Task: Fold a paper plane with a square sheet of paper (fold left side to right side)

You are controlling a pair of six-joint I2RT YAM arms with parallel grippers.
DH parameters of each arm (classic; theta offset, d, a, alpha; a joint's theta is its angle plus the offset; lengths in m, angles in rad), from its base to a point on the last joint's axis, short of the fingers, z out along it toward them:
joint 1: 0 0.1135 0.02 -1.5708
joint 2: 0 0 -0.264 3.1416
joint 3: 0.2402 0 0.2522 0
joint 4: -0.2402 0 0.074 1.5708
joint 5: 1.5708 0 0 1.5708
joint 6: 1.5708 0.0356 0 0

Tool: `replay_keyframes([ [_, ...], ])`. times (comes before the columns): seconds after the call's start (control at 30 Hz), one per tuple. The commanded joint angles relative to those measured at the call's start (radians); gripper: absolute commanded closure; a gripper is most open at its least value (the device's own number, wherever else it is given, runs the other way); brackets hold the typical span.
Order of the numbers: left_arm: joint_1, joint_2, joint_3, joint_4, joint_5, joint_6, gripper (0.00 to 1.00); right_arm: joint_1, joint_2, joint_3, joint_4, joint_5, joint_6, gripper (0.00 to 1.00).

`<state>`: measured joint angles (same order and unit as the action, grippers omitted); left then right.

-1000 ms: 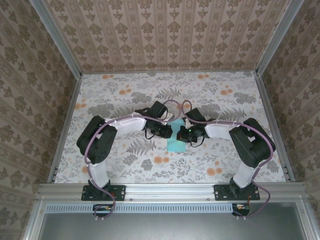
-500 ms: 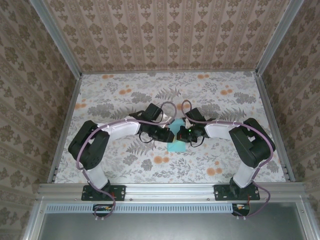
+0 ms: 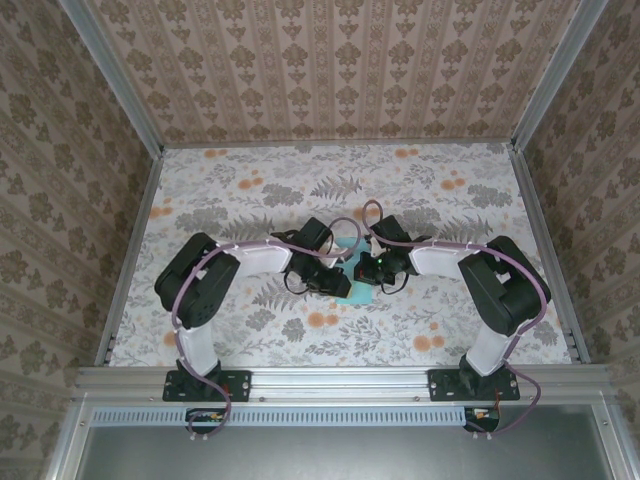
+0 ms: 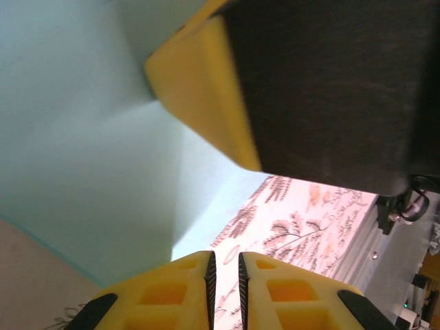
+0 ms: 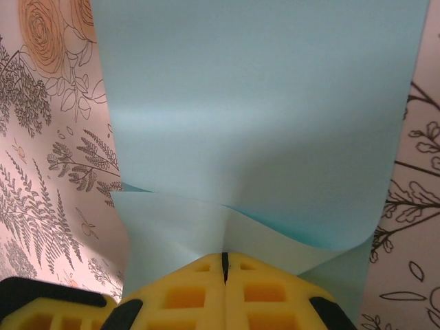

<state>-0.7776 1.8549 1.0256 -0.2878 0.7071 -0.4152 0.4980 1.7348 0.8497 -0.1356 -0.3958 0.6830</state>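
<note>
The flowered table (image 3: 230, 200) spans the top view; the left arm (image 3: 250, 258) and right arm (image 3: 450, 262) bend inward and meet at its centre; the square sheet of paper (image 3: 354, 291) lies just below that meeting point, partly under the wrists. In the right wrist view the sheet (image 5: 261, 103) covers the upper centre, one layer curling over another; the right gripper (image 5: 223, 260) at bottom centre is closed, tips against the paper; pinching or only pressing, I cannot tell. In the left wrist view the sheet (image 4: 75, 137) takes the upper left; the left gripper (image 4: 224, 265) at the bottom edge shows a narrow slit, just beside the paper's lower corner.
</note>
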Motion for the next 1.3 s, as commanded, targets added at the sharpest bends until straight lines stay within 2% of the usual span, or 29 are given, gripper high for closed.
replay_keyframes([
  [0.0, -0.003, 0.02, 0.01, -0.05, -0.04, 0.033, 0.81, 0.005, 0.04, -0.007, -0.103, 0.055, -0.016, 1.0],
  [0.17, -0.003, 0.024, 0.003, -0.056, -0.091, 0.037, 0.82, 0.005, 0.04, -0.006, -0.109, 0.057, -0.02, 1.0],
  [0.53, -0.002, 0.013, -0.034, -0.058, -0.121, 0.035, 0.85, 0.004, 0.036, -0.004, -0.123, 0.063, -0.034, 1.0],
  [0.7, 0.0, 0.01, -0.09, -0.006, -0.11, 0.027, 0.92, 0.002, -0.038, -0.004, -0.074, 0.032, -0.067, 1.0],
  [0.93, -0.001, 0.006, -0.11, 0.021, -0.102, 0.032, 0.93, 0.02, -0.129, 0.02, -0.13, -0.028, -0.137, 1.0],
  [1.27, -0.002, 0.007, -0.109, 0.018, -0.104, 0.033, 0.93, 0.076, -0.048, 0.059, -0.107, -0.042, -0.125, 1.0],
])
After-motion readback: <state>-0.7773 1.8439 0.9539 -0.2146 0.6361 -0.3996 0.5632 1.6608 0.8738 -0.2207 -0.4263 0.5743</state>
